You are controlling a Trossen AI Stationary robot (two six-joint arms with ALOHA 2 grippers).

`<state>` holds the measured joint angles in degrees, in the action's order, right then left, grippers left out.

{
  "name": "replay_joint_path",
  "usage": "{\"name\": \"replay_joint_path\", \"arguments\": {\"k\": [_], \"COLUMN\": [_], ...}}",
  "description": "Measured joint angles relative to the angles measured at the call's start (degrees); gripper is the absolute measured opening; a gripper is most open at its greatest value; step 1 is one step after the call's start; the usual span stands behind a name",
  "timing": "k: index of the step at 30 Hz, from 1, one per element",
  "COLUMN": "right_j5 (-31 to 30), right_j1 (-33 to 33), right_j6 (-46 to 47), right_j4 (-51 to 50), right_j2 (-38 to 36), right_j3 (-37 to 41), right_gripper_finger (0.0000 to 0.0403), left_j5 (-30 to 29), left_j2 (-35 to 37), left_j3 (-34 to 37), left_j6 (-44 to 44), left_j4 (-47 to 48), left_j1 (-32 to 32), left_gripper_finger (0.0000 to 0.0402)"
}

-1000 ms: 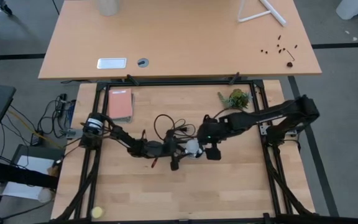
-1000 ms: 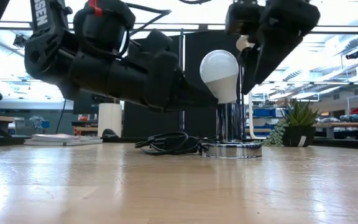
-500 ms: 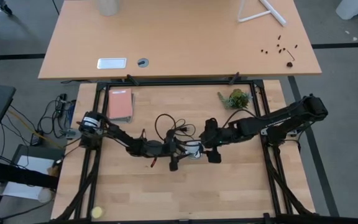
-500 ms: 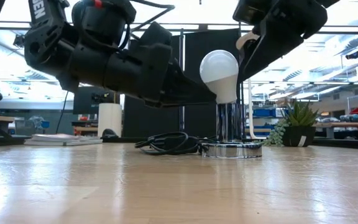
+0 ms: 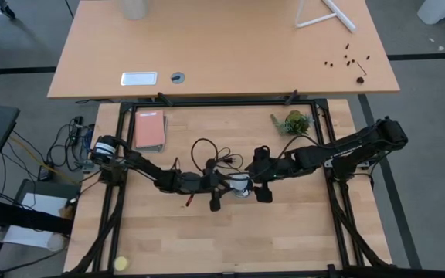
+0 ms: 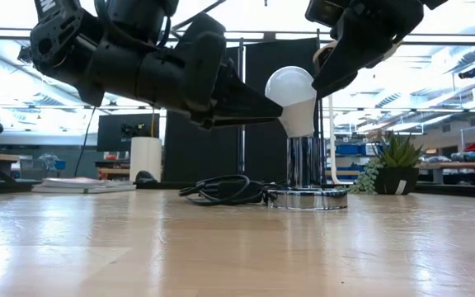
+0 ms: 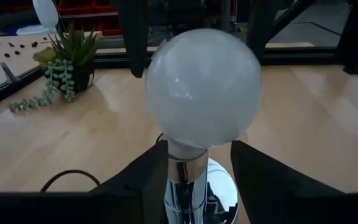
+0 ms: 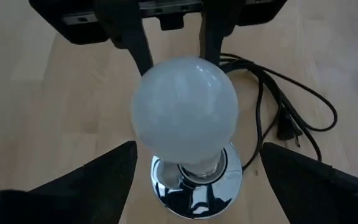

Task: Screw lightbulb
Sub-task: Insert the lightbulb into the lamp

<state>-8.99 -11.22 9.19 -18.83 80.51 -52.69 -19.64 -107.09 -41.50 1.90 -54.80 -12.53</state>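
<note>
The left gripper [image 7: 194, 171] had narrowed onto the lightbulb [image 7: 202, 90] neck mid-tabletop, right gripper [image 8: 194, 177] wide; twisting likely came next.

The light wooden table [image 5: 284, 232] carries a chrome socket base [image 6: 308, 198], a black cord [image 6: 225, 189], a pink book [image 5: 150, 129] and a small potted plant [image 5: 294, 122].
</note>
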Motion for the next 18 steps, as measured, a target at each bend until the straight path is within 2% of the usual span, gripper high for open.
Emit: {"name": "replay_joint_path", "arguments": {"k": [8,18], "right_j5": [-0.42,-2.08], "right_j1": [0.00,0.01], "right_j6": [3.71,7.75], "right_j4": [-1.17,-4.08], "right_j2": [0.02,0.02], "right_j3": [0.00,0.00], "right_gripper_finger": [0.0352,0.0352], "left_j5": [-0.11,-1.46], "left_j2": [0.00,-0.83], "left_j3": [-0.04,-1.18], "left_j6": [-0.23,-0.52], "left_j4": [-1.53,-2.76], "left_j1": [0.04,0.29], "left_gripper_finger": [0.0154,0.0152]}}
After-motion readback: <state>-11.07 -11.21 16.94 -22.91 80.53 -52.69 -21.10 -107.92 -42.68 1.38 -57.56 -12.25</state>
